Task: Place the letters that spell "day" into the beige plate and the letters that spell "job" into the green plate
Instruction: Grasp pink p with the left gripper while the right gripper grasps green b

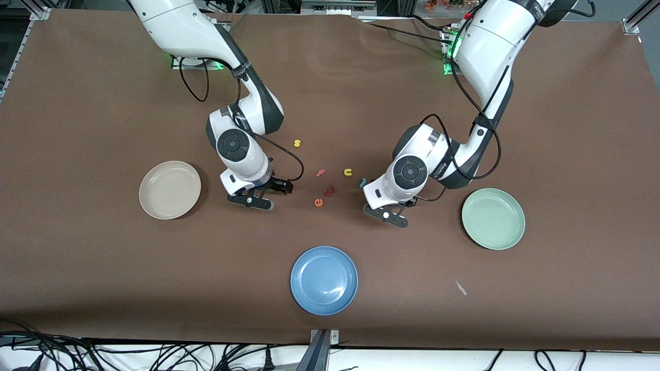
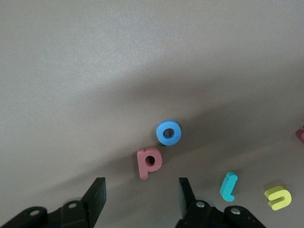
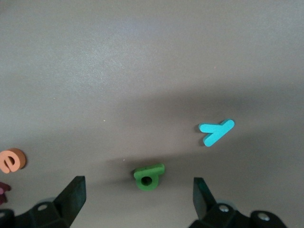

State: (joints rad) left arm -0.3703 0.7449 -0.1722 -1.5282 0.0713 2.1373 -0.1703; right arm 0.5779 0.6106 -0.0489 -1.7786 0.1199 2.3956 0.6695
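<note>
Your pinkish-red foam letter with a bowl and stem (image 2: 148,162) lies flat on the brown desk (image 1: 77,103) directly ahead of the left pincer (image 2: 141,195), centred on the gap between its dark fingers, which stand apart with room to either side of the letter and hold nothing. Its stem runs roughly along the line into that gap, so the fingers would close across its narrow width. The small blue ring letter (image 2: 168,132) sits just beside its bowl, a little farther out from the pincer, and the teal hooked letter (image 2: 228,186) and a yellow-green letter (image 2: 278,197) lie off to one side, clear of the fingers. The pale mint-green round plate (image 1: 493,218) waits empty toward the left arm's end of the desk, with open desk between. Under the right pincer (image 3: 138,194), spread wide and empty, the small green letter with a bowl and stem (image 3: 147,176) lies between the fingers, stem crosswise to them, the teal "y" (image 3: 216,131) farther out. The cream-beige round plate (image 1: 169,189) sits empty at that arm's end, the blue round plate (image 1: 324,280) nearest the front camera.
</note>
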